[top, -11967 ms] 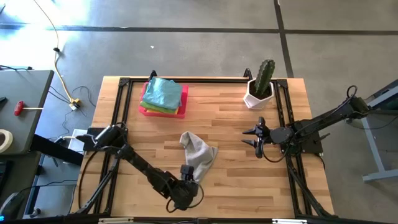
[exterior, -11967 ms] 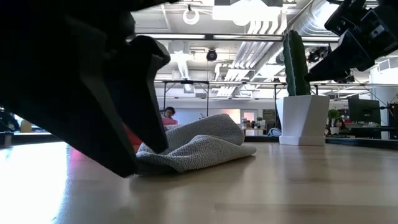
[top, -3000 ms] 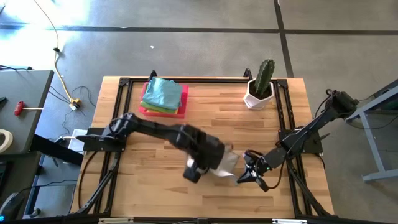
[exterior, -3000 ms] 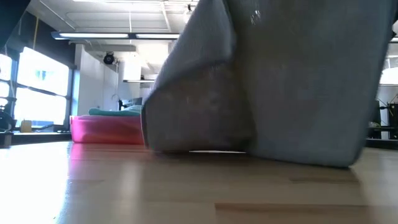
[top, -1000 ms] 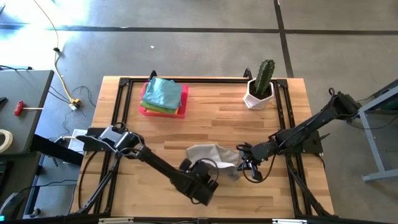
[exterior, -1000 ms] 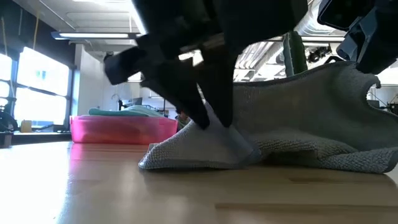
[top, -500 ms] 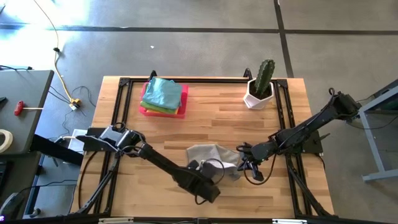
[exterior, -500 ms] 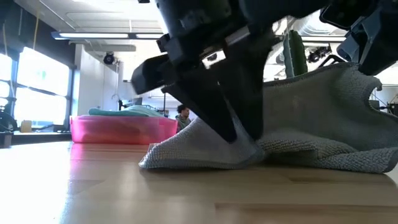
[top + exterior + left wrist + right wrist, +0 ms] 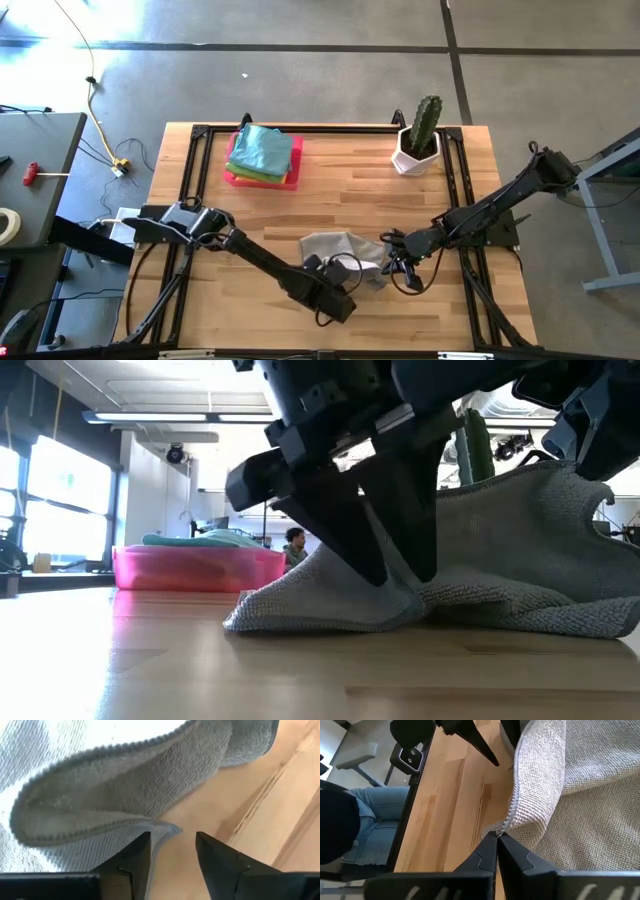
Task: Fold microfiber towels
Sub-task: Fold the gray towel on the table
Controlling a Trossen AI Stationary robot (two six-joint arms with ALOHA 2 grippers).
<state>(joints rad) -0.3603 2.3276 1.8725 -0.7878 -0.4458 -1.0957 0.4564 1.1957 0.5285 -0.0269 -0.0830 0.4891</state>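
Grey microfiber towel [image 9: 345,254] sits crumpled near the front middle of the wooden table [image 9: 340,190], between the two arms. From the high view you only get the layout: left gripper [image 9: 318,268] down at the towel's near-left edge, right gripper [image 9: 392,258] at its right edge, and well behind both, a pink tray [image 9: 262,178] stacked with the other towels [image 9: 264,152], plus a cactus in a white pot [image 9: 419,133]. Can't read the jaws from up there.

Low view fills in height: the right end of the towel is lifted off the wood up at the right gripper [image 9: 596,455], while the left gripper [image 9: 395,575] pokes down into the low folds. A person shows far in the background.

Left wrist view is the one that settles that side: its fingers [image 9: 135,860] are spread, with a corner of the towel's hem lying in the gap between them, one finger touching it, not clamped.

Right wrist view: jaws pressed together, pinching the towel's stitched edge right at the tips, cloth draping away from them. Someone's jeans [image 9: 367,827] show beyond the table edge.
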